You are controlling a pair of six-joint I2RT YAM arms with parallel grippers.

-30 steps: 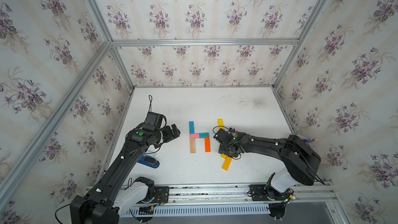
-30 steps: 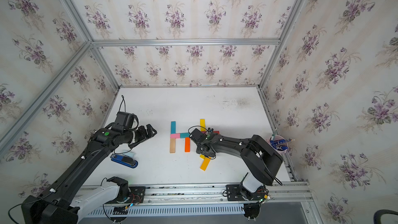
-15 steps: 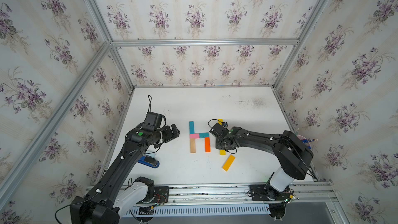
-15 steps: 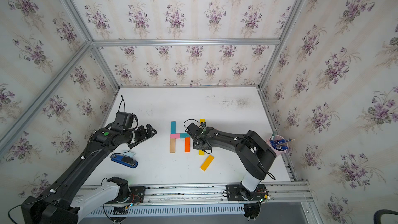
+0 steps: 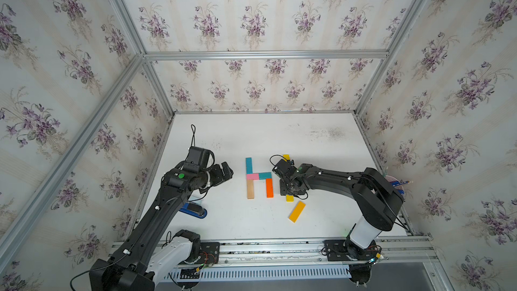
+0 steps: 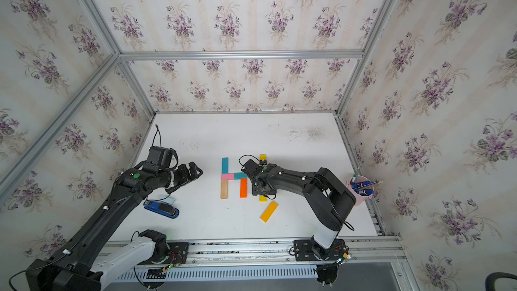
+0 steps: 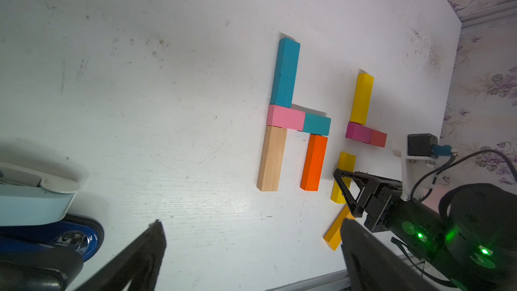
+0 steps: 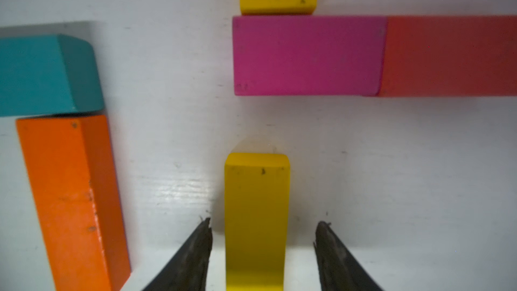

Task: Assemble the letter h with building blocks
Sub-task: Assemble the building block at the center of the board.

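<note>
White desk [image 5: 321, 146] bearing one h of teal, pink, tan and orange blocks [image 5: 258, 176] at centre. Wide-gaping, empty left tool [image 5: 228, 173] hanging well apart from it. Part-open right tool [image 8: 263, 228] astride the short yellow bar [image 8: 256, 214], freshly let go after a brief squeeze, touching neither side. Now lying flat just short of the magenta block [image 7: 359, 132], gap between, likely wanting a nudge closer. Amber bar [image 5: 297, 211] loose nearby, seemingly the second h's last leg.
</note>
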